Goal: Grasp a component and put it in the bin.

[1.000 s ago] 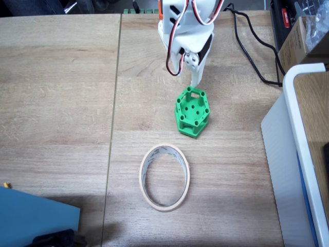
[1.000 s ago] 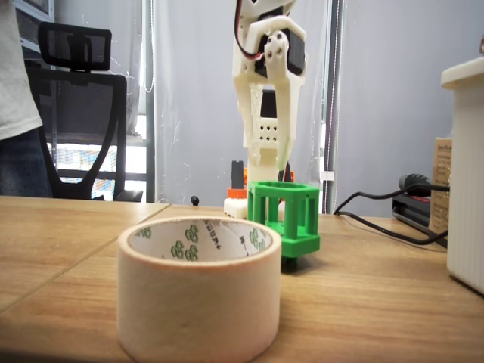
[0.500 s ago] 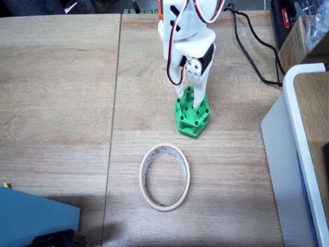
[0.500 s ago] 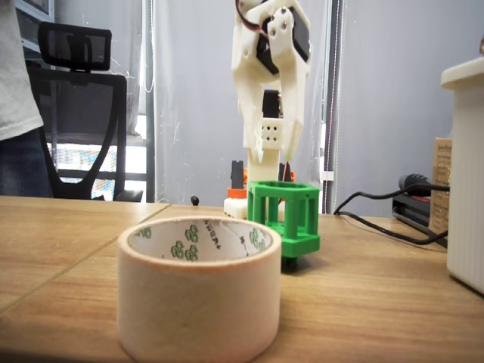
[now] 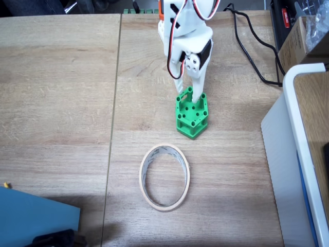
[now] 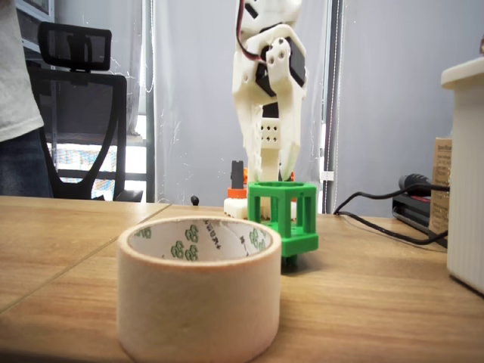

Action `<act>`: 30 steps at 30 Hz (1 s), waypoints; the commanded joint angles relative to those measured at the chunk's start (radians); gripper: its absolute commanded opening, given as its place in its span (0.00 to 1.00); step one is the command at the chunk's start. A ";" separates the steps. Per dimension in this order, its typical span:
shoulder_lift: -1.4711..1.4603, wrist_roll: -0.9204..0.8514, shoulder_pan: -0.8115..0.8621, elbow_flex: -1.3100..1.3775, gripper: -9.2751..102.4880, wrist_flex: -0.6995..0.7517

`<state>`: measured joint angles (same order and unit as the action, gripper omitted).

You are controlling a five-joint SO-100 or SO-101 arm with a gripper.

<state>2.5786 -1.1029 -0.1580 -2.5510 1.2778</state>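
The green hexagonal component (image 5: 192, 117) stands on the wooden table, just beyond the bin, a beige tape ring (image 5: 144, 177) lying flat. In the low fixed view the bin (image 6: 198, 302) is in front, with the component (image 6: 281, 221) behind it. My white gripper (image 5: 193, 92) points down from the far side, its fingertips at the component's far upper rim. Seen from the low fixed view, the gripper (image 6: 276, 175) dips into the top of the green frame. The top view shows the gap between the fingers, so the jaws stand part open.
A large white-rimmed box (image 5: 303, 128) fills the right side. A black cable (image 5: 252, 56) runs across the far right of the table, near a cardboard box (image 5: 303, 36). A blue object (image 5: 36, 221) sits at the near left corner. Behind the table are a chair (image 6: 83, 98) and a person (image 6: 15, 76).
The gripper came down from above onto the component's far rim. The component turned slightly and shifted a little toward the arm.
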 commanded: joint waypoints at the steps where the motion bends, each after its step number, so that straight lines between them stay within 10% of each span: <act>1: -0.003 0.005 0.021 0.112 0.22 -0.008; 30: 0.063 0.002 0.031 0.002 0.22 0.086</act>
<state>2.6246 -1.1029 -0.1304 -2.5495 1.3591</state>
